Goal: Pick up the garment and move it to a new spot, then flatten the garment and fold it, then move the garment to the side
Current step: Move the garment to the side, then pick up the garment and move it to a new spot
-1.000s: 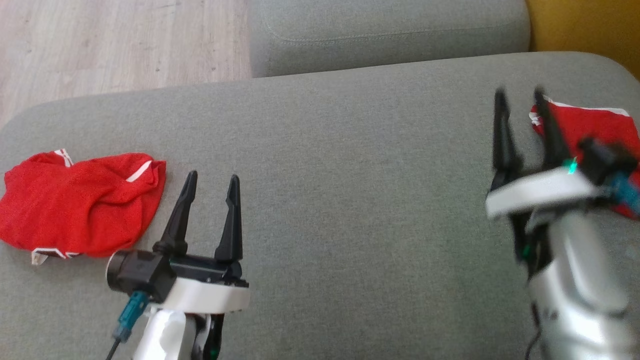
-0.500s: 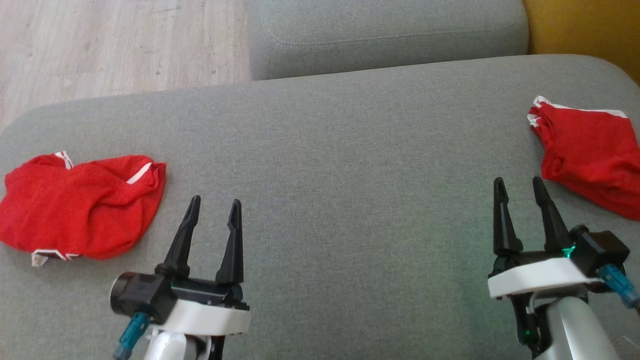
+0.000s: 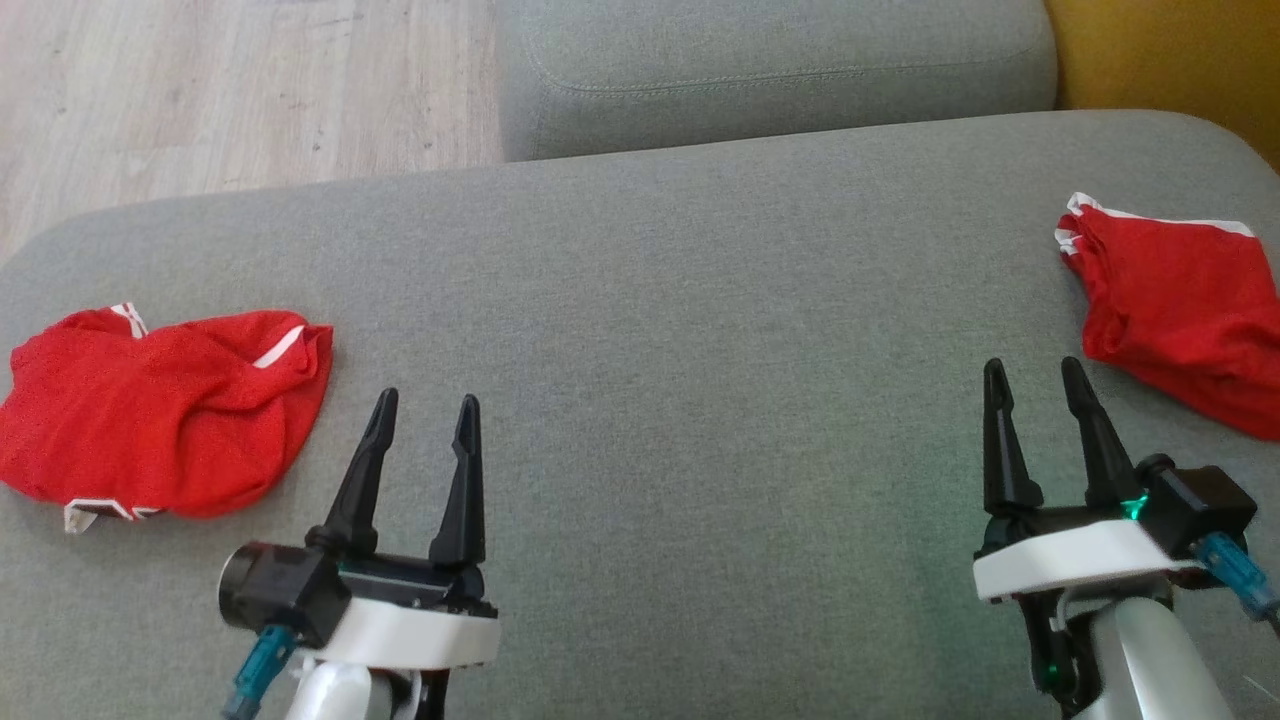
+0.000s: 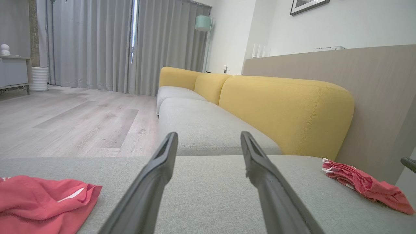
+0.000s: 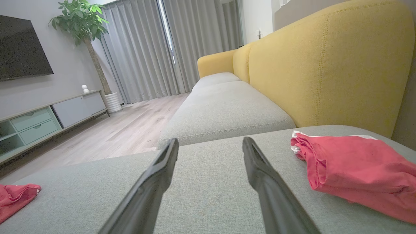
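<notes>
Both open and empty: left hand [image 3: 427,398] and right hand [image 3: 1032,364] hover low over the grey sofa seat [image 3: 680,330]. The crumpled red garment [image 3: 160,410] lies near the left hand, apart; the folded red garment [image 3: 1180,310] sits by the seat's right edge. Risk: a shallow pinch catches one layer, so the cloth slips or drags; a right-hand sweep could disturb the fold

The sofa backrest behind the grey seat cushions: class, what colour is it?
Mustard yellow; the backrest shows best in the right wrist view.
</notes>
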